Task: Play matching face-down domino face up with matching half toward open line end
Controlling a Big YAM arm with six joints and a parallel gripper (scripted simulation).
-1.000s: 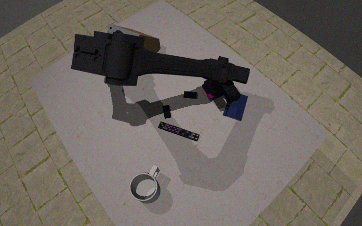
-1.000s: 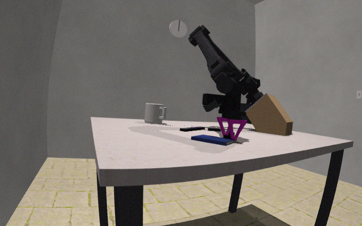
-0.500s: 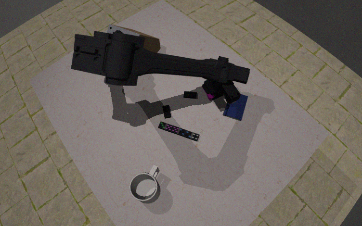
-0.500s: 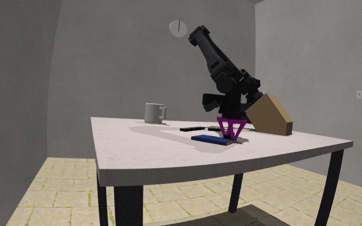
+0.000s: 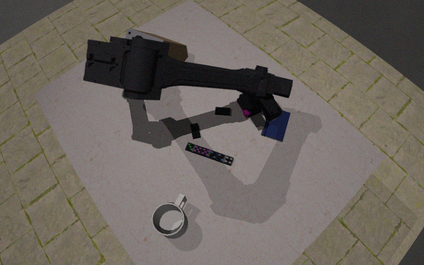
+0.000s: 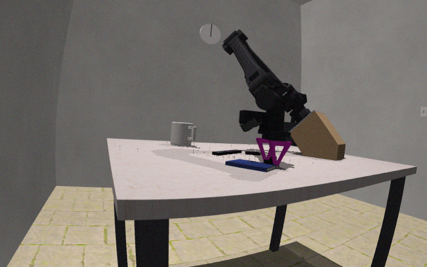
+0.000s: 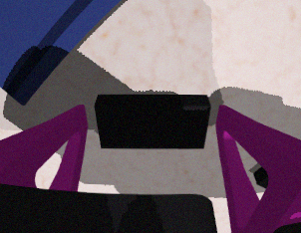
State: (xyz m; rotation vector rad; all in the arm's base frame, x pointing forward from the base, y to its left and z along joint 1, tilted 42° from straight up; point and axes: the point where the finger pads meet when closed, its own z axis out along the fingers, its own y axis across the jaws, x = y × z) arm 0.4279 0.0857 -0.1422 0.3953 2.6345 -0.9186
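Observation:
A line of dominoes [image 5: 209, 154] [image 6: 226, 153] lies face up, with a green-pipped half at its left end and a white-pipped half at its right end in the top view. Two face-down dominoes lie apart from it: one [image 5: 195, 131] close above the green end, one [image 5: 222, 111] farther up. My gripper [image 6: 272, 162] [image 7: 151, 115] is open low over the table, its magenta fingers on either side of another black domino [image 7: 152, 124], with a gap at each end. No pips show on that domino. The arm hides it in the top view.
A blue book [image 5: 277, 126] [image 6: 250, 165] [image 7: 25, 25] lies right beside the gripper. A white mug [image 6: 181, 134] stands far beyond the line. A brown block [image 5: 178, 52] [image 6: 318, 136] stands near the arm's base. A dark piece [image 7: 261, 176] shows behind the right finger in the wrist view.

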